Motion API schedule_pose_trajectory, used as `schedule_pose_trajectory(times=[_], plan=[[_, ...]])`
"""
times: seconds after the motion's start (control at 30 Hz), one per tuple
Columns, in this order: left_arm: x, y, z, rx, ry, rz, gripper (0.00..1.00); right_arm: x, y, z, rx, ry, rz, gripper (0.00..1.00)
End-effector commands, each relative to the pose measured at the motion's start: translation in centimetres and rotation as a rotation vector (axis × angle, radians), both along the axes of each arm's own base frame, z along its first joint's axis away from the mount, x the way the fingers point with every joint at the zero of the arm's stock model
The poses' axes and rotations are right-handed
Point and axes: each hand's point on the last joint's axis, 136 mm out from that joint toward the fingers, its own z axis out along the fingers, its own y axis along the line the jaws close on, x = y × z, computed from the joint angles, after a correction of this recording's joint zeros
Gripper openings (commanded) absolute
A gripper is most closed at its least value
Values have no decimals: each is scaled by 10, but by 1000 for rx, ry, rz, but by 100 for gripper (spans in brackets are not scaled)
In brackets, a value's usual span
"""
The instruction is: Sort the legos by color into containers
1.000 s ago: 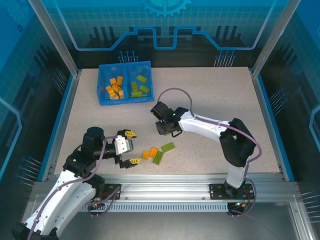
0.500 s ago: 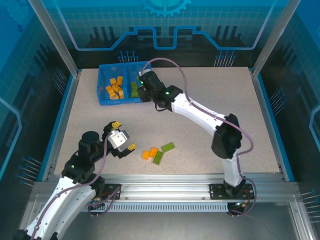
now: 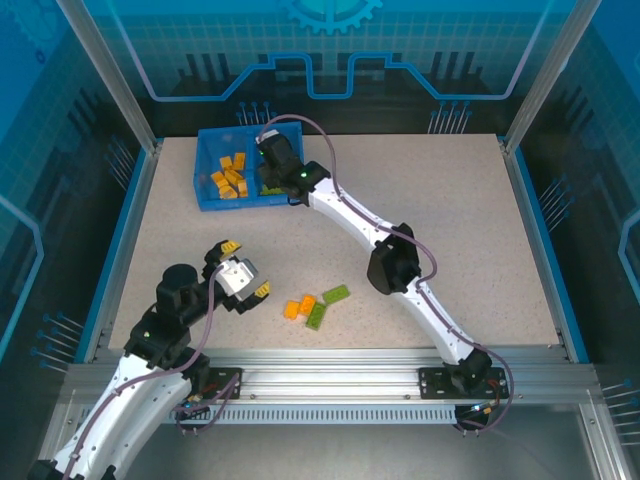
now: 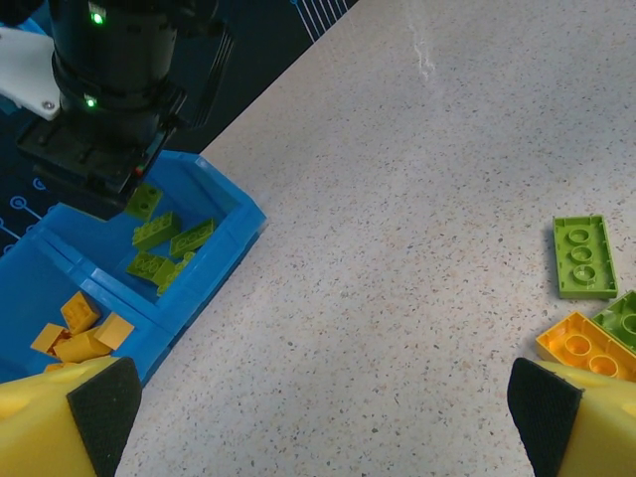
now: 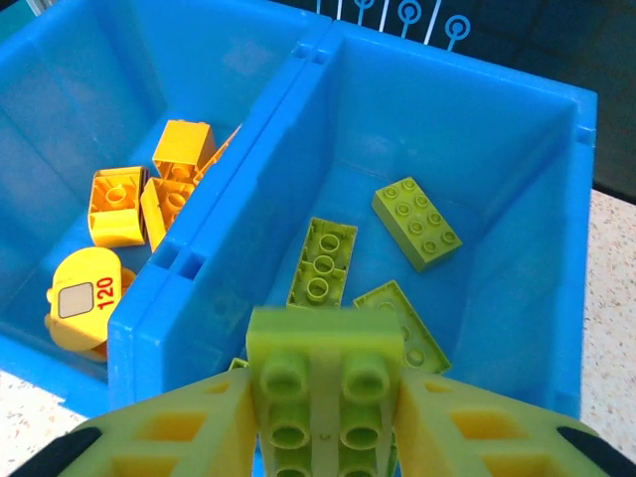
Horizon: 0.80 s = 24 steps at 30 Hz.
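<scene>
While the left gripper hangs over the near part of the table, jaws spread as wide as they go and nothing between them, we find the business of this moment at the far end. Just to that gripper's right lie four loose legos, two orange and two green, bunched together. The left arm is plainly the nearer one to them.

Beyond them the right arm reaches in one long diagonal from its base at the near right to the far left corner, almost fully stretched, with the wrist tipped down.

At its end the right gripper is closed partway on a light green brick, pinched by its two long sides with the studs facing the wrist camera. As far as we can see, the brick's length runs back between the fingers toward the wrist.

The brick hangs above the blue bin, just right of the divider and near the front wall. So the green compartment lies straight below it, with other green bricks already on the floor. The orange compartment sits across the divider to the left. We judge that a straight release would land the brick on the proper side.
</scene>
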Motion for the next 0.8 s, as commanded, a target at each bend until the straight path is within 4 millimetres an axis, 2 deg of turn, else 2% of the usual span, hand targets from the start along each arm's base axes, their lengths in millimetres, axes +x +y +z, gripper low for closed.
schedule_pose_trajectory(times=[0.0, 0.23, 0.33, 0.43, 0.53, 0.67, 0.77], plan=[[1, -4, 3, -1, -35, -32, 99, 14, 0, -4, 4, -36, 9, 41], [-2, -8, 4, -11, -40, -66, 99, 29, 16, -18, 70, -72, 47, 42], [-3, -10, 4, -11, -43, -81, 99, 25, 20, -9, 78, -77, 66, 44], [-3, -10, 3, -12, -44, -81, 99, 13, 21, 17, 75, -82, 90, 45], [-3, -11, 2, -14, -40, -83, 99, -7, 15, 47, 81, -44, 120, 49], [-5, -12, 3, -24, -45, -96, 99, -47, -2, 83, 87, 45, 168, 56], [-4, -16, 6, -65, -49, -103, 99, -85, -25, 113, 96, 103, 202, 61]])
